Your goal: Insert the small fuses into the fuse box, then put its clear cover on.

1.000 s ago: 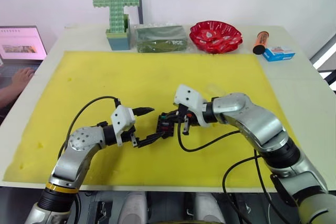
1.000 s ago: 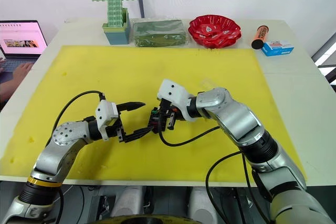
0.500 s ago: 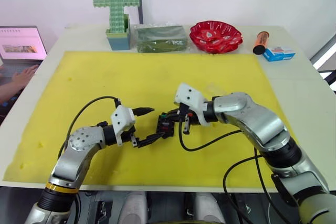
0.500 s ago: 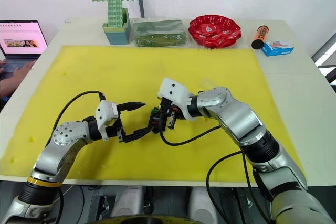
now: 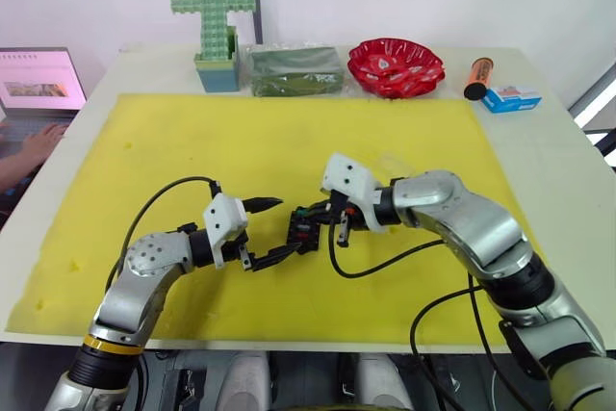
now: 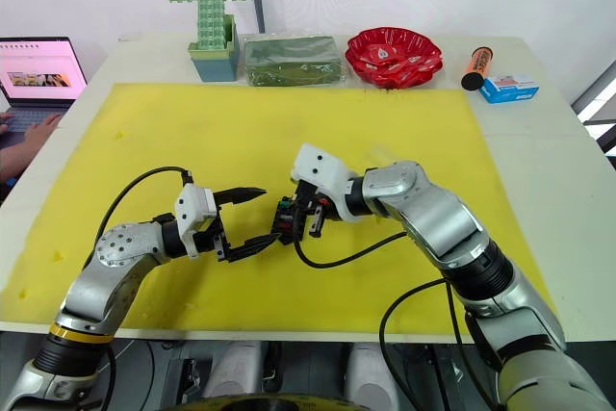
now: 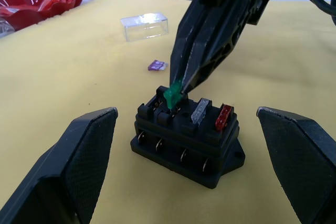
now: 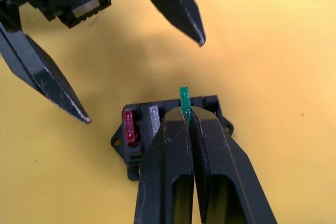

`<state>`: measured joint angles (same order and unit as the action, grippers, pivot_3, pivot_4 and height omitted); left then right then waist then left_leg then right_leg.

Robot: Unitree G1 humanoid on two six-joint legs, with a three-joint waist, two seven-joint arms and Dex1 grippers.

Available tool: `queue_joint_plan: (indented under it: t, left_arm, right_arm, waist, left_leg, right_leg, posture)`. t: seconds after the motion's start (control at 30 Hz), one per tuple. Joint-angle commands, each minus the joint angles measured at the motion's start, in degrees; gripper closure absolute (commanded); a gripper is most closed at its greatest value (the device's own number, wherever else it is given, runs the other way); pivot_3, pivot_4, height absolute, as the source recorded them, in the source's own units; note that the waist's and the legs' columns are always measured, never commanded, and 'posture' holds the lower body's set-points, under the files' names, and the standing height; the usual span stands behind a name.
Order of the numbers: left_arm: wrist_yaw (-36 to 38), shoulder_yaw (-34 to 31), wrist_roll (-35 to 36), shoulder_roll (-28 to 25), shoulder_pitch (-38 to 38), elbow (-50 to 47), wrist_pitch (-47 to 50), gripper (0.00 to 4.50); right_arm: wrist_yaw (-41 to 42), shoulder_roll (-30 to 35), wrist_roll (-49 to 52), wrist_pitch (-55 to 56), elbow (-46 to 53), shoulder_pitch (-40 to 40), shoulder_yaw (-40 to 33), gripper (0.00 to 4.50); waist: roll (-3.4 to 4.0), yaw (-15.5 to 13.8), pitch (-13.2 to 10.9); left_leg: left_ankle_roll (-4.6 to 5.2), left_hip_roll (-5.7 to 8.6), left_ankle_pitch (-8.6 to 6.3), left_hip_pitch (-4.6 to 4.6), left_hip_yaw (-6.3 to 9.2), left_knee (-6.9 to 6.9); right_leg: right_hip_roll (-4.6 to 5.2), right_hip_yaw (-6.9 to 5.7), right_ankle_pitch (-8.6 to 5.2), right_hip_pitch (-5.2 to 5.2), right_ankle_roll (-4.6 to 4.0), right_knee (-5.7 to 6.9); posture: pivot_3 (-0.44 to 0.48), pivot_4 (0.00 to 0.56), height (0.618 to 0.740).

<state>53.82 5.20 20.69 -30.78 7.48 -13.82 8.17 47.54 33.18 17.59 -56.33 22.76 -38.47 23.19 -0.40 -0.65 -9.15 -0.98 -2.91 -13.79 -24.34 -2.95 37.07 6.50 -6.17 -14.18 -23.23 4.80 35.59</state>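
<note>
The black fuse box (image 7: 186, 142) sits on the yellow mat (image 5: 289, 141), near its front middle. A red fuse (image 7: 224, 117) and a grey fuse (image 7: 200, 111) stand in its slots. My right gripper (image 8: 187, 113) is shut on a green fuse (image 7: 172, 97), whose lower end is at a slot beside the grey one. My left gripper (image 5: 286, 225) is open, one finger on each side of the box and apart from it. A purplish fuse (image 7: 156, 65) lies loose on the mat behind the box. The clear cover (image 7: 144, 26) rests further back.
Along the table's far edge stand a green cross of blocks (image 5: 214, 21), a clear-wrapped green package (image 5: 295, 69), a red bowl (image 5: 396, 66), an orange cylinder (image 5: 477, 77) and a small blue box (image 5: 510, 97). A person's hand (image 5: 38, 141) rests at a laptop (image 5: 38, 79) on the left.
</note>
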Motion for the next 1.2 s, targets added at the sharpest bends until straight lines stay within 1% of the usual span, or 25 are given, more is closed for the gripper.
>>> queue_joint_plan:
  t: [0.03, 0.57, 0.83, 1.07, 1.2]
  left_arm:
    - [0.0, -1.0, 0.6, -0.4, 0.1, -1.6, -0.2, 0.00]
    - [-0.3, -1.1, 0.7, -0.5, -0.1, -1.7, -0.2, 0.00]
    - [-0.2, -1.1, 0.6, -0.5, -0.1, -1.6, -0.2, 0.00]
    - [-0.3, -1.2, 0.6, -0.6, -0.4, -1.8, -0.3, 0.00]
    - [-0.3, -1.1, 0.6, -0.5, -0.2, -1.6, -0.4, 0.00]
  right_arm:
    - [-0.1, 0.4, -0.7, 1.9, 0.4, 0.1, -0.1, 4.45]
    - [1.1, 0.3, -0.2, 3.1, -1.3, -1.4, -1.8, 4.45]
    - [1.3, 0.6, -1.0, 4.3, -2.4, -1.1, -1.3, 4.45]
    - [1.9, 0.0, 1.9, 1.9, -1.1, -1.5, -3.2, 4.45]
    - [1.2, -0.4, 1.8, 1.7, -1.8, -2.2, -3.5, 4.45]
  waist:
    - [0.00, 0.0, 0.0]
    - [0.00, 0.0, 0.0]
    - [0.00, 0.0, 0.0]
    - [0.00, 0.0, 0.0]
    - [0.00, 0.0, 0.0]
  left_leg:
    - [0.00, 0.00, 0.00, 0.00, 0.00, 0.00]
    - [0.00, 0.00, 0.00, 0.00, 0.00, 0.00]
    - [0.00, 0.00, 0.00, 0.00, 0.00, 0.00]
    - [0.00, 0.00, 0.00, 0.00, 0.00, 0.00]
    - [0.00, 0.00, 0.00, 0.00, 0.00, 0.00]
  right_leg:
    - [0.00, 0.00, 0.00, 0.00, 0.00, 0.00]
    - [0.00, 0.00, 0.00, 0.00, 0.00, 0.00]
    - [0.00, 0.00, 0.00, 0.00, 0.00, 0.01]
    - [0.00, 0.00, 0.00, 0.00, 0.00, 0.01]
    - [0.00, 0.00, 0.00, 0.00, 0.00, 0.01]
  posture:
    - [0.000, 0.150, 0.740]
    - [0.000, 0.150, 0.740]
    - [0.000, 0.150, 0.740]
    - [0.000, 0.150, 0.740]
    - [0.000, 0.150, 0.740]
